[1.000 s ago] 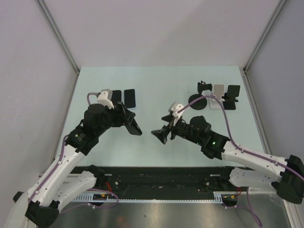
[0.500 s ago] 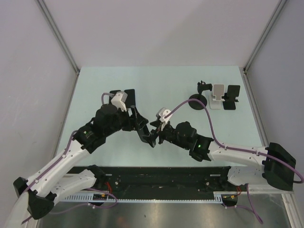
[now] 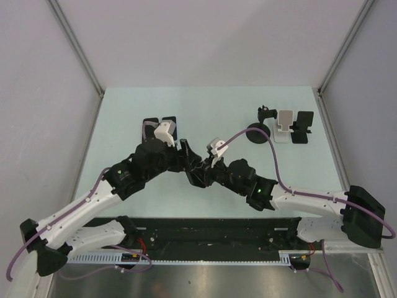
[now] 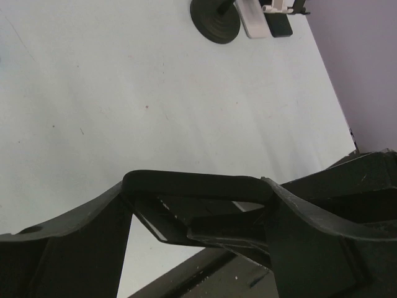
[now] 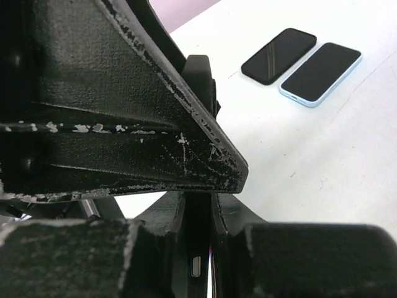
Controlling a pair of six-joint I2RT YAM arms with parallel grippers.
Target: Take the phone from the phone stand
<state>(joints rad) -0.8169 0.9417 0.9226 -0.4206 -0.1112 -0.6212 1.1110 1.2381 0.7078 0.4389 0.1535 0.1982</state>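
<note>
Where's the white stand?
In the top view, the white stand sits at the table's far right, between the round stand and the black stand.

Both arms are built from long white tubes (image 3: 80, 214) joined by chunky black joints (image 3: 139, 167). A thin purple cable (image 3: 275, 171) runs along each arm. A small white block (image 3: 164, 132) sits near each wrist. A tiny green light (image 3: 255, 192) glows on the right arm, low in the middle. One rough black finger (image 5: 155, 124) has white scratches.

Bare table (image 3: 217, 108) lies open between the flat phones (image 5: 279, 56) far-left and phone stands (image 3: 286, 126) far-right.
</note>
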